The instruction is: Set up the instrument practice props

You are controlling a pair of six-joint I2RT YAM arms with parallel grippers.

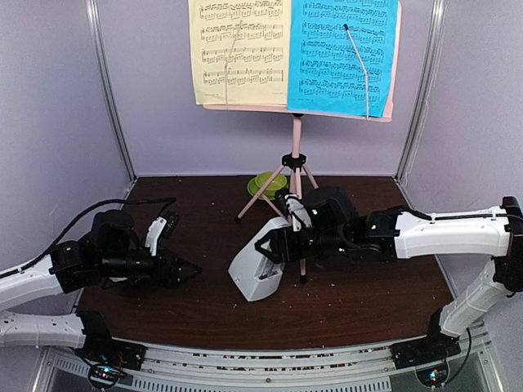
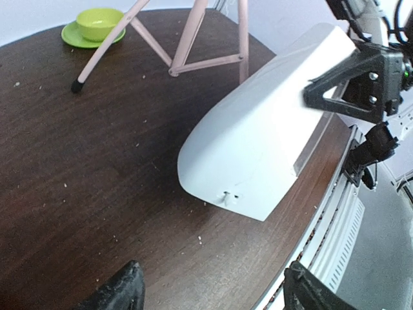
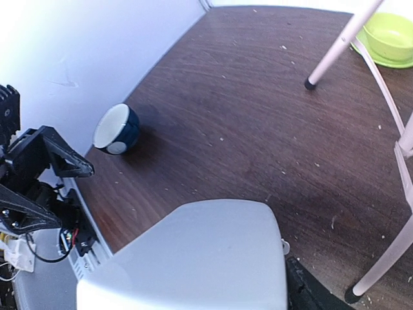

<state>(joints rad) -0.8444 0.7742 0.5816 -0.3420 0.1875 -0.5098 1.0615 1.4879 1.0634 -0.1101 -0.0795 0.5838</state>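
The small white-grey pyramid-shaped plastic metronome (image 1: pixel 257 276) looked light, rigid and slippery-sided. The right pincer (image 1: pixel 276 245) clamped its flat faces near the upper end, while the left pincer (image 1: pixel 181 268) stood open, empty.

From here the desk (image 2: pixel 84 168) reads as dark wood grain, smooth and dull, flecked with pale crumbs. The metronome (image 2: pixel 258 148) looks like smooth white-grey plastic with a satin finish. The music stand (image 2: pixel 187 39) has smooth pink tube legs; I cannot tell whether they are plastic or painted metal. The yellow page (image 1: pixel 239 51) and blue page (image 1: pixel 339 53) are matt paper. The green bowl (image 2: pixel 98 22) is glossy.
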